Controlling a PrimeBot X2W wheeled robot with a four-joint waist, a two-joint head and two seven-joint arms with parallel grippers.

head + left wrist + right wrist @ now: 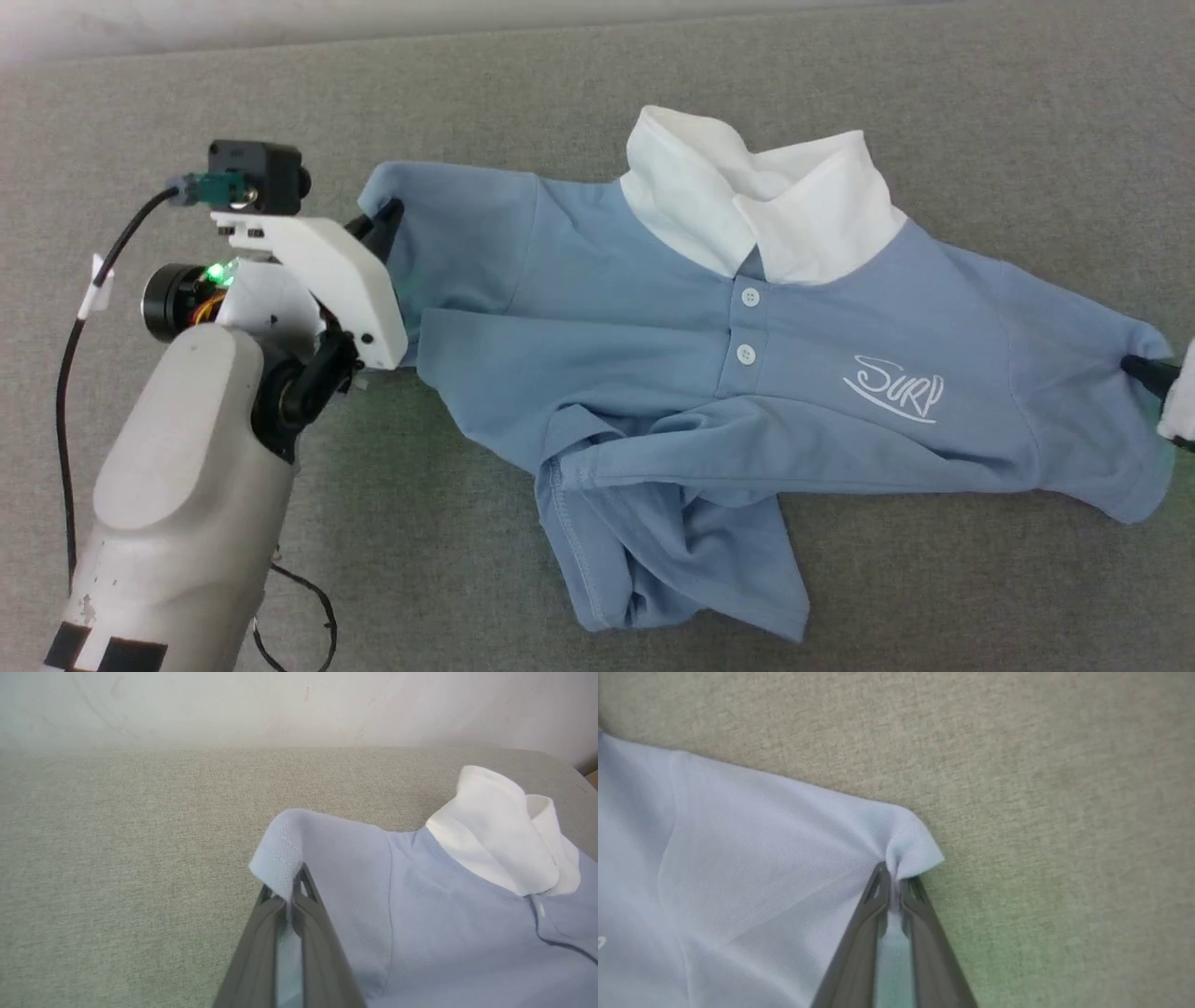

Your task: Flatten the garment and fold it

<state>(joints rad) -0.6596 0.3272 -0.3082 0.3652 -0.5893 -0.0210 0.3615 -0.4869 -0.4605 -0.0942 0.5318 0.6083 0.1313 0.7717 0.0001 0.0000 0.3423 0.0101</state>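
Observation:
The garment (653, 373) is a light blue short-sleeved shirt with a white collar (756, 201) and white "Surf" lettering (896, 387), lying face up on the grey fabric surface (560, 84). Its lower body is bunched and folded under toward the front. My left gripper (387, 219) is shut on the edge of the left sleeve (280, 863), pinching the hem between its fingers (261, 952). At the view's right edge my right gripper (1144, 366) is shut on the other sleeve's corner (910, 854). The shirt is spread between both grippers.
A black cable (70, 373) loops along my left forearm (187, 485) at the lower left. A pale wall (280, 704) rises behind the surface's far edge. Bare grey fabric lies all around the shirt.

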